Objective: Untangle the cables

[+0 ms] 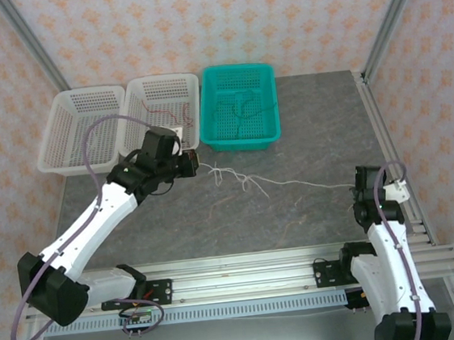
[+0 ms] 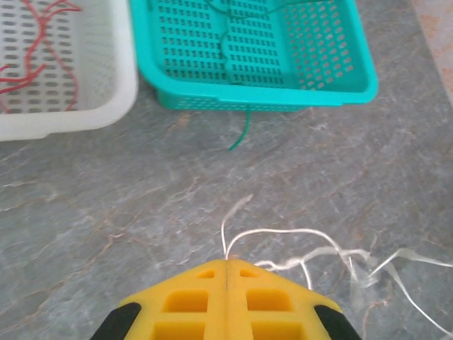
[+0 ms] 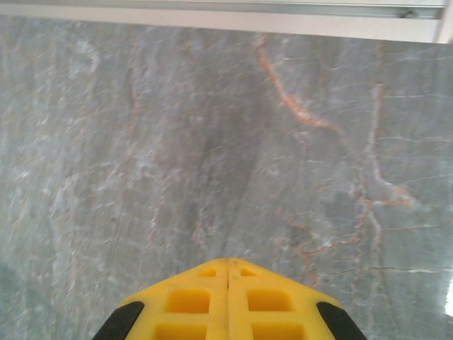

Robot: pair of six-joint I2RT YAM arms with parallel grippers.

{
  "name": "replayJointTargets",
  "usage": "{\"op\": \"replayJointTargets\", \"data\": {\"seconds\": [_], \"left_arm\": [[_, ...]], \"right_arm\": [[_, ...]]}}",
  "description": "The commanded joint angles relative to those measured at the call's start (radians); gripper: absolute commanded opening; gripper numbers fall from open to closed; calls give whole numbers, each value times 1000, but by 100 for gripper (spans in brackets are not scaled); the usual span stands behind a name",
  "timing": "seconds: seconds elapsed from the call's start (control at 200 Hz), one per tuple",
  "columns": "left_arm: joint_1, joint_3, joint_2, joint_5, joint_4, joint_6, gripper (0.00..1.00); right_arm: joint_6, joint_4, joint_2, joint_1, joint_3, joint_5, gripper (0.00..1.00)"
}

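The grey marbled table is carrying 3 baskets along its far edge, and the white cable is lying stretched across its middle. I am seeing the left gripper pinching 1 end with jaws pressed together. The right gripper is closed too, but I cannot tell whether it is holding anything. I am judging that a slow, low pull apart is suiting the knot best
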Motion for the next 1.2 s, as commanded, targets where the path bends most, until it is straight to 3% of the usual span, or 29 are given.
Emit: {"op": "replayJointTargets", "data": {"seconds": [0.0,0.31,0.4,0.465,0.545,0.621,0.671,0.741,0.786,0.866,0.961,1.036,1.191], "left_arm": [[52,-51,-86,-53,-64,-2,0],[245,-245,-257,-82,-154,34,0],[322,-278,-282,-43,-162,44,0],[354,-302,-305,19,-142,54,0],[354,-334,-314,151,-79,69,0],[354,-351,-289,277,-21,68,0],[352,-358,-272,313,4,62,0],[352,-356,-256,316,14,56,0],[351,-351,-252,313,11,55,0],[345,-335,-254,329,15,45,0],[324,-310,-252,360,22,40,0],[298,-276,-247,371,15,42,0],[264,-187,-265,360,13,6,0]], "right_arm": [[7,-65,-14,-44,38,63,0],[-71,-14,51,-69,104,100,0],[-97,27,73,-68,109,90,0],[-209,135,110,-69,102,-26,0],[-330,231,205,-63,111,-274,0],[-365,239,343,9,132,-396,0],[-377,246,432,78,137,-423,12],[-382,239,531,146,156,-437,43],[-370,211,565,169,179,-414,54],[-369,194,507,202,215,-371,63],[-435,179,383,293,288,-235,100],[-527,202,334,386,343,-200,100],[-643,423,341,579,342,-473,93]]}}
